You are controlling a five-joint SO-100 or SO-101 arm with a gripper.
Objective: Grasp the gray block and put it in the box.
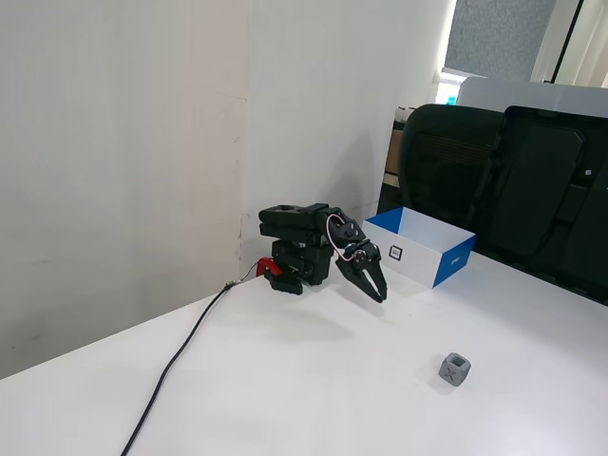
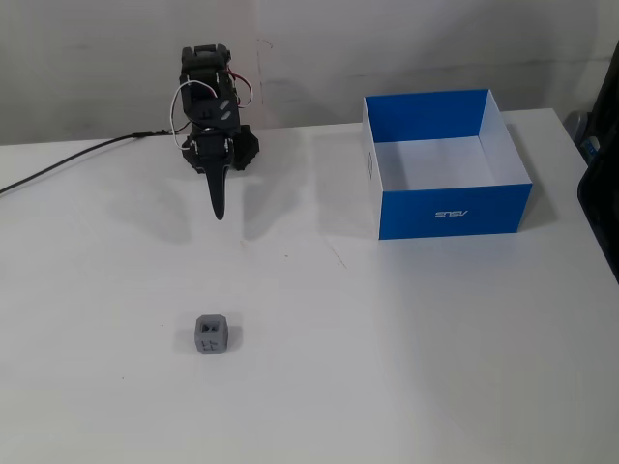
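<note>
The gray block [image 1: 455, 369] [image 2: 211, 334] is a small dark gray cube resting on the white table, well in front of the arm. The box [image 1: 424, 246] [image 2: 447, 164] is blue outside, white inside, open on top and empty, standing at the arm's side. My gripper [image 1: 379, 294] [image 2: 219, 213] is black, folded low near its base, pointing down and forward just above the table. Its jaws look closed together and hold nothing. It is far from both block and box.
A black cable [image 1: 180, 356] [image 2: 68, 161] runs from the arm's base across the table. Black office chairs [image 1: 503, 180] stand behind the table's far edge. A white wall [image 1: 123, 142] is behind the arm.
</note>
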